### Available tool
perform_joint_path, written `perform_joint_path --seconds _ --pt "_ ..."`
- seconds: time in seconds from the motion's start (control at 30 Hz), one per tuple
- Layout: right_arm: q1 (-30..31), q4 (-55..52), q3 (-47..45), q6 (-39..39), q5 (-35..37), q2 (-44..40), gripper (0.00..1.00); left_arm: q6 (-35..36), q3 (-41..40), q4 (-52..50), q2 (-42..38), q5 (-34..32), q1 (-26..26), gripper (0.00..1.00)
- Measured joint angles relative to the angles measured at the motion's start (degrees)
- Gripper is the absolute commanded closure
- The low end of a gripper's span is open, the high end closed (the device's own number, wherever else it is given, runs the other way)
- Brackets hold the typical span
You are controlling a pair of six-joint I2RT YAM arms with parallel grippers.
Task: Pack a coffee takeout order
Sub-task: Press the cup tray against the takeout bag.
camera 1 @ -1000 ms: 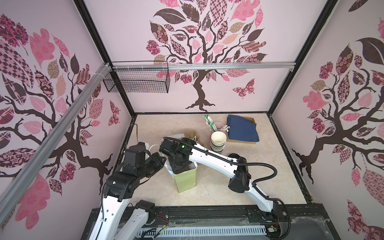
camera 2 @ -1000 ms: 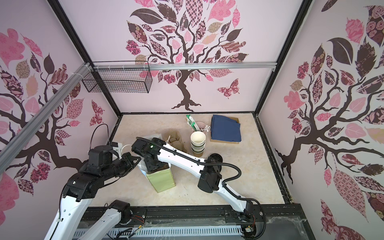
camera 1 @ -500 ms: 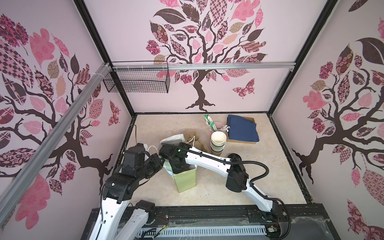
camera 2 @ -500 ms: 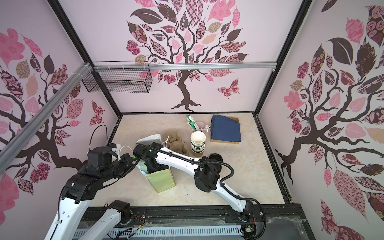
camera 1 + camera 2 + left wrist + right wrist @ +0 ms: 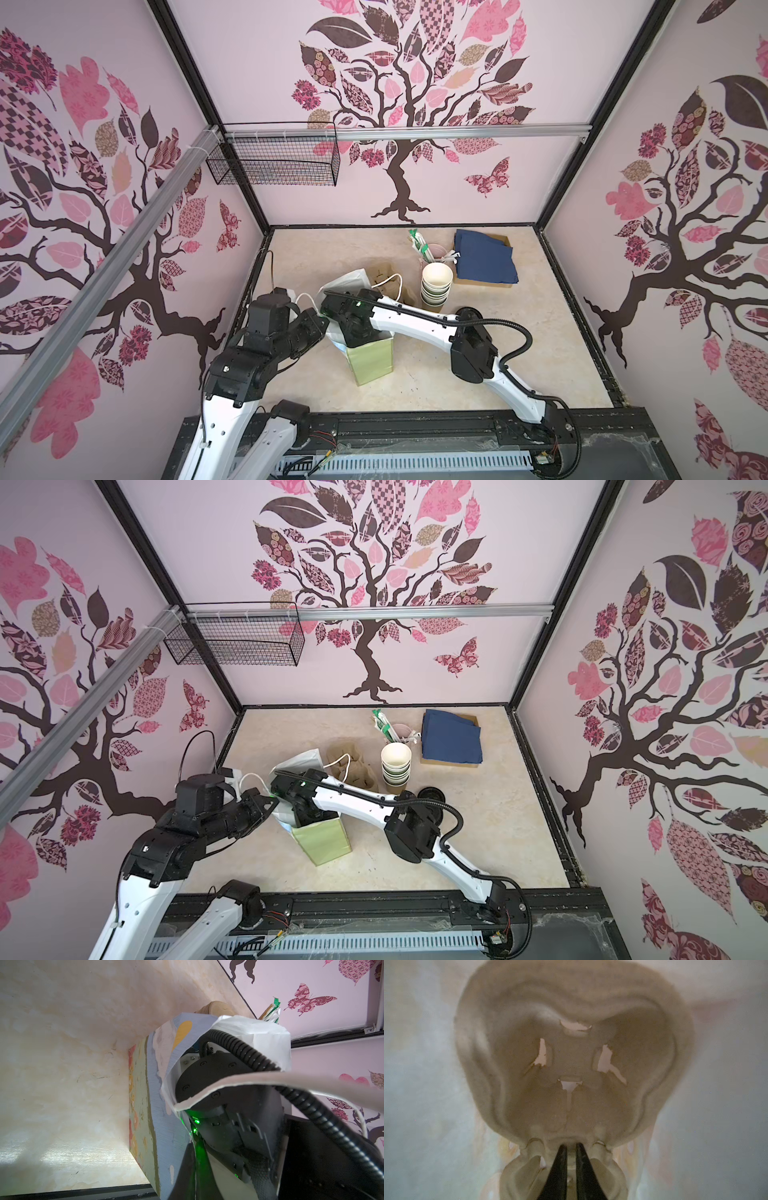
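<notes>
Right wrist shows carrier [image 5: 571, 1064] inside paper bag [image 5: 415, 1084].

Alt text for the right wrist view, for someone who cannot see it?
The right gripper pinches the middle ridge of a tan cup carrier between two black fingers, nearly together; one empty cup well fills the view. Blurred pale walls of the bag surround it.

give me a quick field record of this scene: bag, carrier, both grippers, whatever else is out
paper bag: upright, mouth open
carrier: inside the bag, gripped at its middle ridge
right gripper: down in the bag, shut on the carrier
left gripper: shut on the bag's rim
also out: cup stack, navy napkins, black lids
</notes>
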Motion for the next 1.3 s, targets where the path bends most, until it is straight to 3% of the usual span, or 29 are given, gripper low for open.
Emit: perform_joint_path --seconds 0.5,0.63,1.3 --pt "-0.17 1.46 -1.07 -0.50 -0.68 0.00 0.84 1.03 0.02 -0.04 0.11 -0.02 0.00 1.00" --pt "-0.22 -0.37 1.46 -0.52 -1.11 -0.02 0.79 1.25 0.11 0.31 0.17 0.02 -0.02 1.00" --pt "-0.39 -5.38 10.80 1.70 -0.35 -2.75 0.76 3.04 1.64 1.79 1.53 -0.42 0.00 1.00"
